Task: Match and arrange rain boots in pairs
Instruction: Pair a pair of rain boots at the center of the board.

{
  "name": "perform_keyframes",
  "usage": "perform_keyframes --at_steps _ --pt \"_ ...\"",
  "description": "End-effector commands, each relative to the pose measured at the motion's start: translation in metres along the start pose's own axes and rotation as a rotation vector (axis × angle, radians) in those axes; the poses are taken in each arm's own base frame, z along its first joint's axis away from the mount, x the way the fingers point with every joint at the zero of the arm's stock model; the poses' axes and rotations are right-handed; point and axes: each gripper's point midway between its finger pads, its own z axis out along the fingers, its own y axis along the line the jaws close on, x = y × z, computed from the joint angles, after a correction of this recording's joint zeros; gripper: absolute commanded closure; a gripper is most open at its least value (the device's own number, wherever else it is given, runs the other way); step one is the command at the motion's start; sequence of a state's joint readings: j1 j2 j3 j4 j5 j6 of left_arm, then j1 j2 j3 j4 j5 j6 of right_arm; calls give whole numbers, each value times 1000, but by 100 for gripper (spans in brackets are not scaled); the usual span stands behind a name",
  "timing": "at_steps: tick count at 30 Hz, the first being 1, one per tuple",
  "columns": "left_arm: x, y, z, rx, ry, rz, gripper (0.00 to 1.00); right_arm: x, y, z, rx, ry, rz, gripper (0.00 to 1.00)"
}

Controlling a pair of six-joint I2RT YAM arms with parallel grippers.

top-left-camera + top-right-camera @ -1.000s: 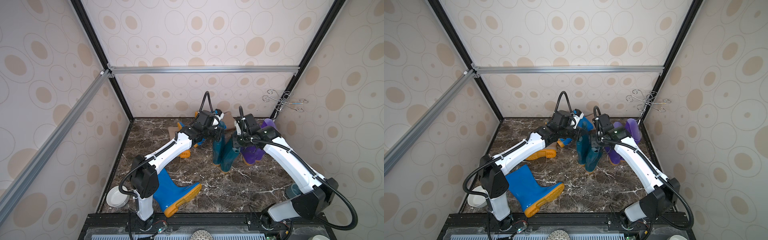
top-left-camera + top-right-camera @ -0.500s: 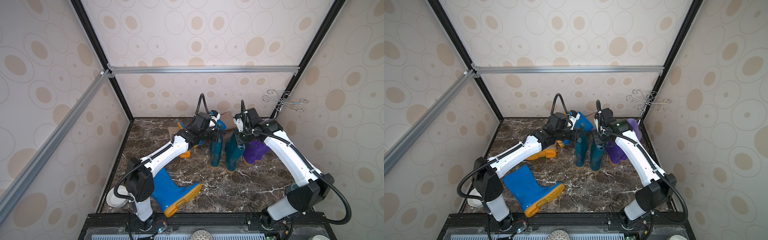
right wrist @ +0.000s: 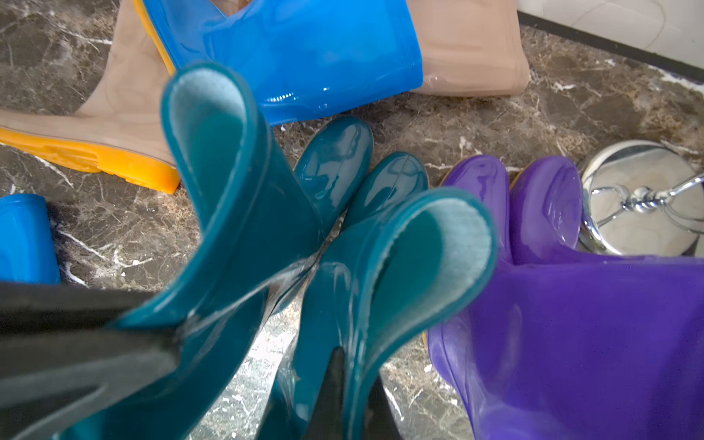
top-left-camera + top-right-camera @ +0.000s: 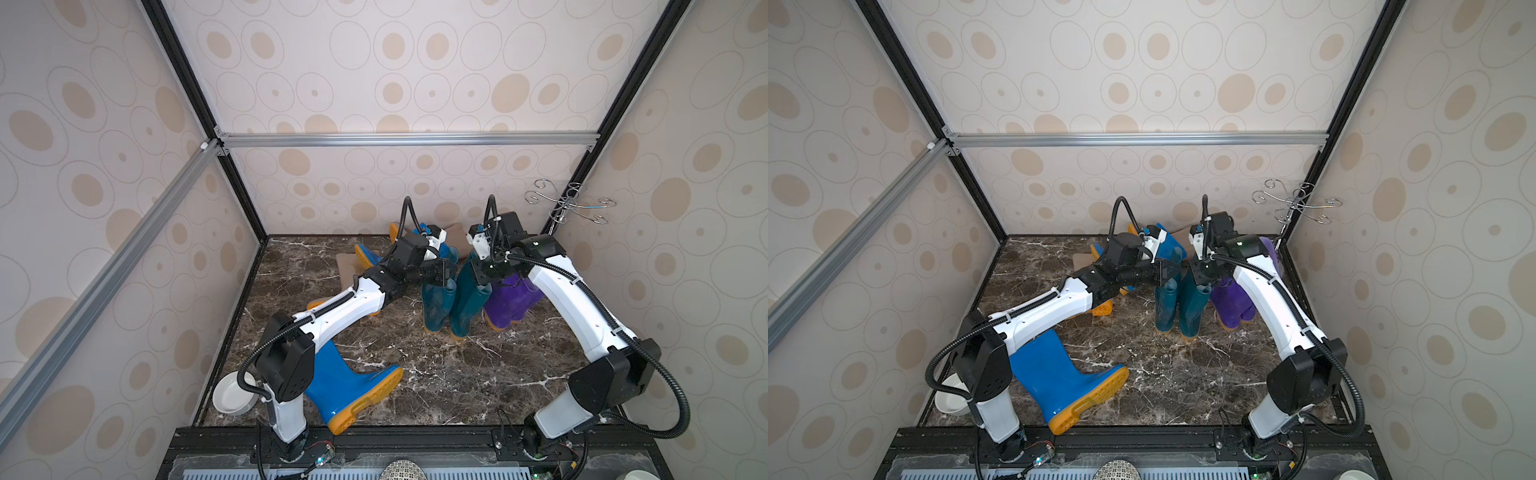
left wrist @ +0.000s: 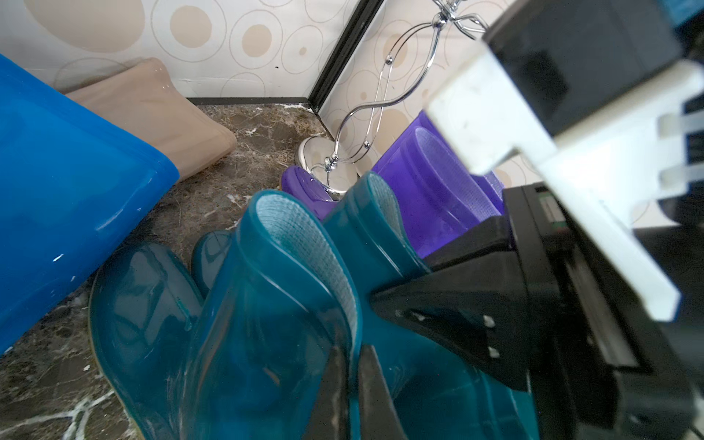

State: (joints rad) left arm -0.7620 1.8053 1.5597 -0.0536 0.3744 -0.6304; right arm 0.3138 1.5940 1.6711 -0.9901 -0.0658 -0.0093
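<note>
Since a second ago, the two glossy dark teal rubber rain boots have been kept standing upright. In both top views the left teal boot (image 4: 435,309) and the right teal boot (image 4: 466,309) are seen side by side, soles on the dark marble-patterned floor (image 4: 415,374), just beside the glossy purple rubber boots (image 4: 509,305). Each cuff is pinched from above, by the left gripper (image 4: 444,276) and the right gripper (image 4: 482,277), presumably so that the soft shafts are kept from toppling while the pair is aligned. A bright blue rubber boot (image 4: 1059,382) lies on its side, well apart and unmatched.

From the left wrist, the left gripper (image 5: 354,392) is shown clamped onto the cuff wall of the left teal boot (image 5: 266,304), which stands directly beneath it.

From the right wrist, the right gripper (image 3: 343,392) is likewise shown clenched on the cuff of the right teal boot (image 3: 400,274), the two teal toes lying just beside each other ahead.
</note>
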Motion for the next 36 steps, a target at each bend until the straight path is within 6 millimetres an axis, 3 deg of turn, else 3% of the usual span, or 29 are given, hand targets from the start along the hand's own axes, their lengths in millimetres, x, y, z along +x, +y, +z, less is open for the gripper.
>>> perform_keyframes --at_steps 1,15,17,19,20,21,23,25,29,32,36 --pt "-19 -22 3 65 -55 -26 100 -18 7 -6 -49 -91 -43 100" --pt "-36 -38 22 125 -90 -95 100 -15 11 -6 -116 -79 -29 94" --pt "-34 -35 24 113 -81 -93 100 -16 11 -7 -112 -80 -26 85" --pt "-30 -30 23 93 -75 -94 100 -16 11 -9 -113 -81 -24 71" --pt "-30 -29 22 86 -78 -93 97 -16 11 -11 -110 -84 -21 62" --pt "-31 -29 19 82 -84 -84 87 -17 10 -13 -108 -90 -17 56" --pt "-35 -29 13 59 -99 -52 56 -20 9 -20 -95 -113 -12 47" --pt "-44 -28 5 12 -112 3 33 -26 7 -34 -78 -153 -5 40" --pt "-60 -25 -14 -101 -117 130 5 -38 3 -67 -42 -246 10 33" --pt "-66 -15 -32 -210 -100 218 0 -44 1 -92 -19 -307 16 31" --pt "-73 18 -65 -372 -97 260 0 -46 -2 -120 9 -375 20 28"
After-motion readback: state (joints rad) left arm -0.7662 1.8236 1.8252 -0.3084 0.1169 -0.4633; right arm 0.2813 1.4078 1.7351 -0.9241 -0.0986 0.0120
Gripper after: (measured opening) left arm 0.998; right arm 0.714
